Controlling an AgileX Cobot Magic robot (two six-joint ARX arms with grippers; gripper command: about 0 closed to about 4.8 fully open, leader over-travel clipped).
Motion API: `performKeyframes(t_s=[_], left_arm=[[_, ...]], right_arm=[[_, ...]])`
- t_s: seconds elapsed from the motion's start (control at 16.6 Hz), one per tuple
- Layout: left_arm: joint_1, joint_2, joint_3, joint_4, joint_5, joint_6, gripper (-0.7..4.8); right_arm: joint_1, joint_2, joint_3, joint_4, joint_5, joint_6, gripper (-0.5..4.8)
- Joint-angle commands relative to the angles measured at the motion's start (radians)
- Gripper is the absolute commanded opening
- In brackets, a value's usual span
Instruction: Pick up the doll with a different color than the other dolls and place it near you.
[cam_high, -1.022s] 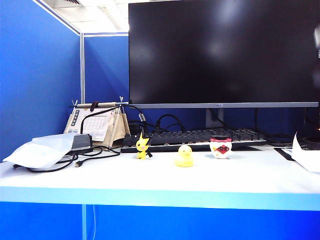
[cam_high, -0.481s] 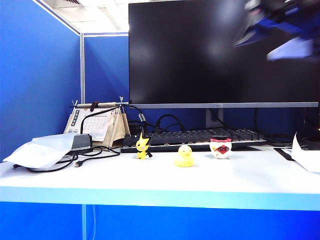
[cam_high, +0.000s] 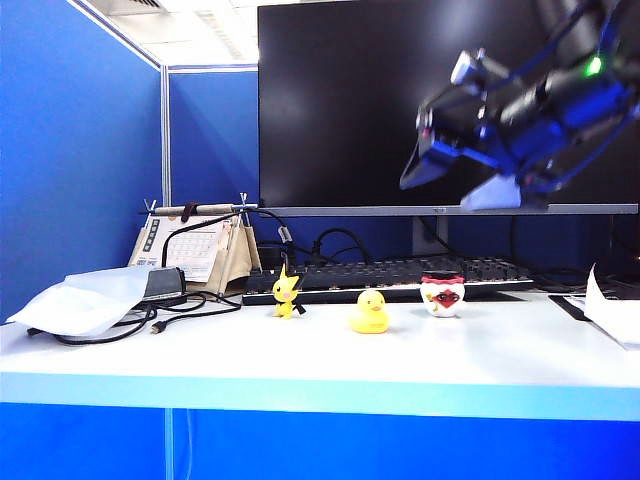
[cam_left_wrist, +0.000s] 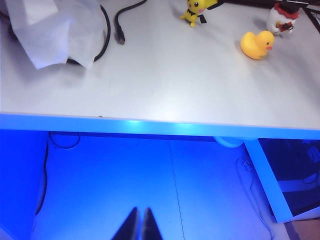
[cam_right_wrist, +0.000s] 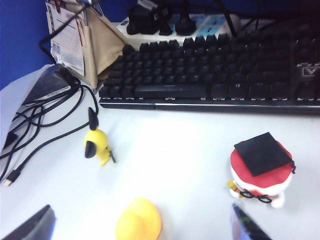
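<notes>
The doll with a different color (cam_high: 442, 296), white with a red top and a black square cap, stands on the white table in front of the keyboard. It also shows in both wrist views (cam_right_wrist: 260, 167) (cam_left_wrist: 281, 17). To its left stand the yellow duck (cam_high: 369, 313) (cam_right_wrist: 138, 220) and the yellow pointed-ear figure (cam_high: 287, 294) (cam_right_wrist: 97, 145). My right gripper (cam_high: 455, 188) (cam_right_wrist: 142, 226) hangs open high above the dolls, holding nothing, with the duck seen between its fingers. My left gripper (cam_left_wrist: 140, 224) is shut and empty, low in front of the table's front edge.
A black keyboard (cam_high: 390, 275) and a large monitor (cam_high: 440, 100) stand behind the dolls. At the left lie a white plastic bag (cam_high: 85, 300), black cables (cam_high: 190, 305) and a desk calendar (cam_high: 205, 250). White paper (cam_high: 612, 315) lies at the right edge.
My right arm has come into the exterior view from the upper right and swung down and left, to above the dolls. The dolls have not moved.
</notes>
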Motion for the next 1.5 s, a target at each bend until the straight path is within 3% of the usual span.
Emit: performKeyframes(t_s=[0.06, 0.24, 0.48, 0.66, 1.2, 1.5], left_arm=[[0.0, 0.0, 0.001, 0.002, 0.004, -0.002, 0.22], [0.0, 0.0, 0.001, 0.002, 0.004, -0.002, 0.22], [0.0, 0.0, 0.001, 0.002, 0.004, -0.002, 0.22], [0.0, 0.0, 0.001, 0.002, 0.004, -0.002, 0.22], [0.0, 0.0, 0.001, 0.002, 0.004, -0.002, 0.22], [0.0, 0.0, 0.001, 0.002, 0.004, -0.002, 0.22]], right_arm=[[0.0, 0.011, 0.003, 0.039, 0.037, 0.003, 4.79], [0.0, 0.025, 0.003, 0.089, 0.055, -0.08, 4.79], [-0.001, 0.134, 0.005, 0.193, 0.063, -0.1, 4.79], [-0.011, 0.218, 0.023, 0.196, 0.142, -0.138, 4.79], [-0.04, 0.375, 0.234, 0.043, 0.165, -0.126, 4.79], [-0.071, 0.443, 0.265, 0.031, 0.166, -0.124, 4.79]])
